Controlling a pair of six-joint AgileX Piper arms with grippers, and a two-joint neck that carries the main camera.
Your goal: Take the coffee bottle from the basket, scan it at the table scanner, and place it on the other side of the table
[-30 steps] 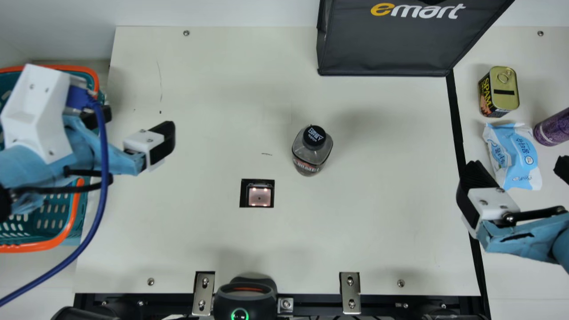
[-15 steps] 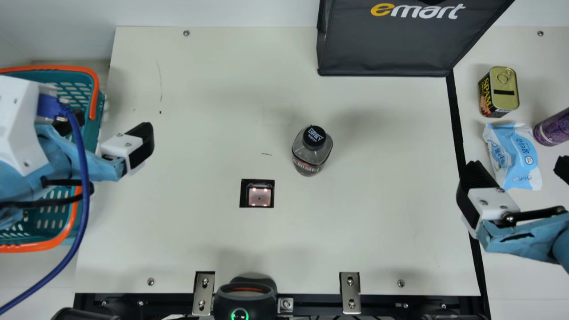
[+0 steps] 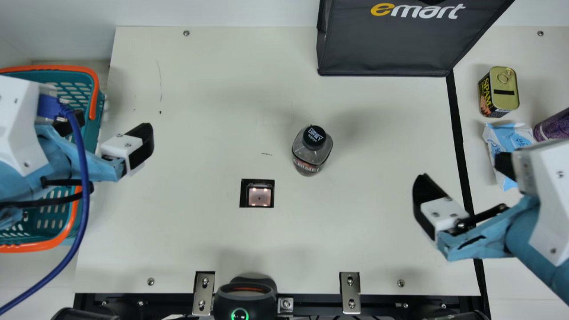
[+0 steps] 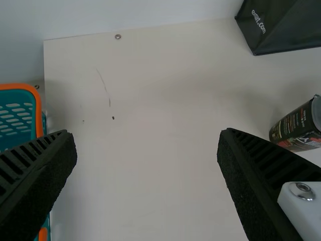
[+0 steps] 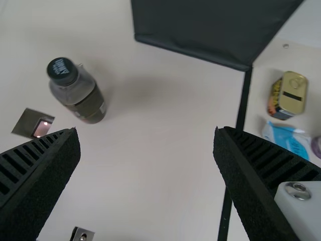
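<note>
Where the teal basket (image 3: 91, 73) with its orange rim sits, far left, my left gripper (image 3: 111, 125) hangs above its edge: fingers spread, nothing between. Next, the table scanner (image 3: 259, 197): one square window, lit, set in the tabletop. Item, the coffee bottle (image 3: 311, 151): standing on the table beyond and right of the scanner, apart from it; black cap pointing up, long axis vertical. Behind, to its right: dark bag (image 3: 386, 49). My right gripper (image 3: 463, 174): over the table's right side, fingers spread, holding nothing. Last, far right: rectangular can (image 3: 504, 89), blue-and-white packet (image 3: 494, 140), purple container (image 3: 551, 128).
</note>
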